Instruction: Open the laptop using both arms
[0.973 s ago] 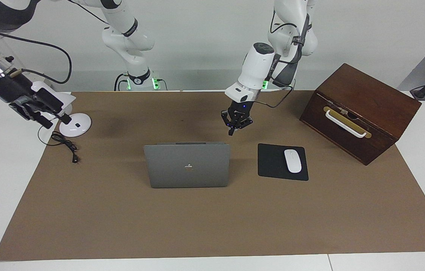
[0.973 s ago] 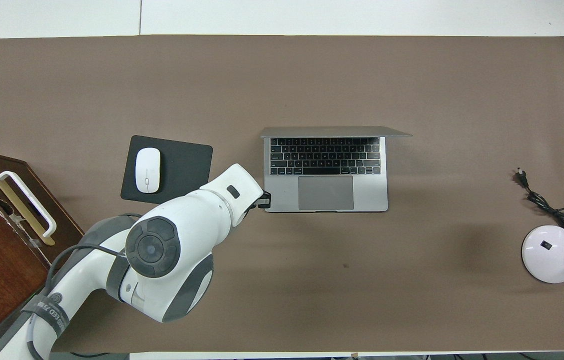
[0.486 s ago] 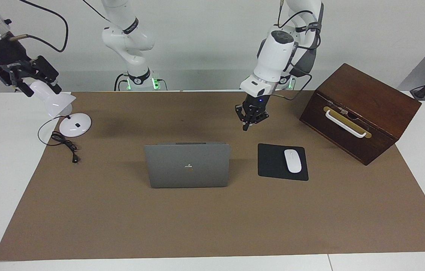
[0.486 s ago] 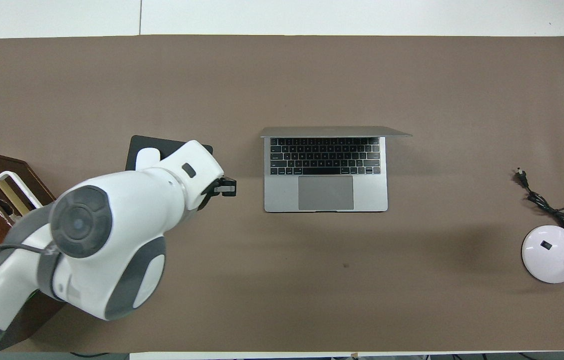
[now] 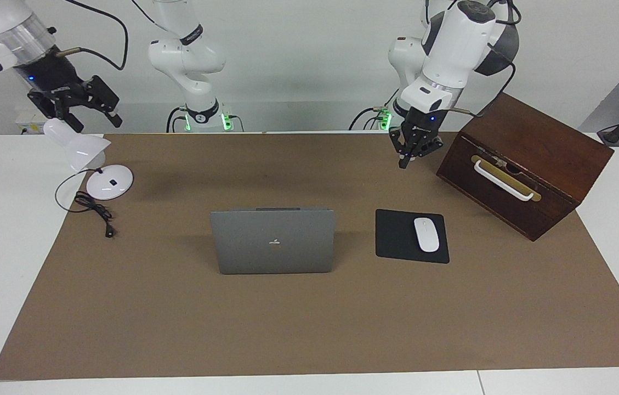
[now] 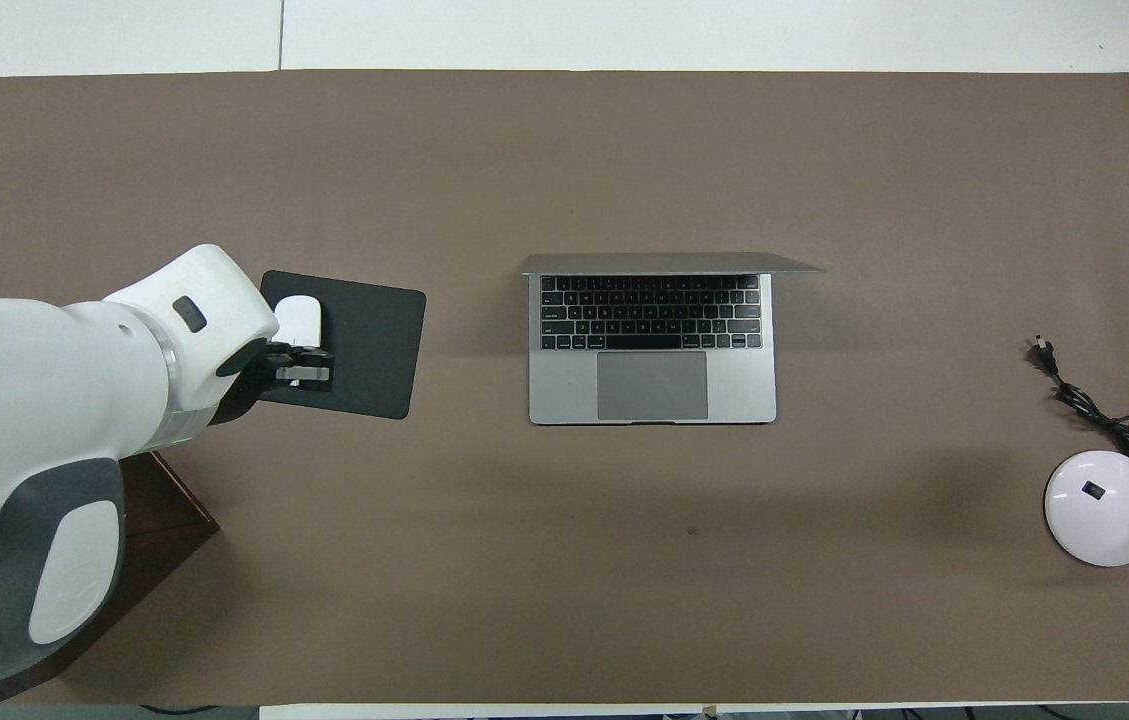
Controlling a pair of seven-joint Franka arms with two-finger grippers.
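Laptop stands open mid-mat, both grippers raised clear

Laptop (image 5: 273,241) sits open in the middle of the brown mat (image 5: 309,323), lid upright, its keyboard facing the robots. Taking the laptop as the landmark and working outward from the robots: the left gripper (image 5: 403,162), fingers closed on nothing, hangs in the air toward the left arm's end from the laptop, over the mouse pad. The right gripper (image 5: 92,118), fingers spread apart and empty, hangs above the white desk lamp (image 5: 92,164), well off toward the right arm's end from the laptop. A black mouse pad (image 5: 397,236) with a white mouse (image 5: 426,234) lies beside the laptop, toward the left arm's end. Neither gripper touches the laptop.
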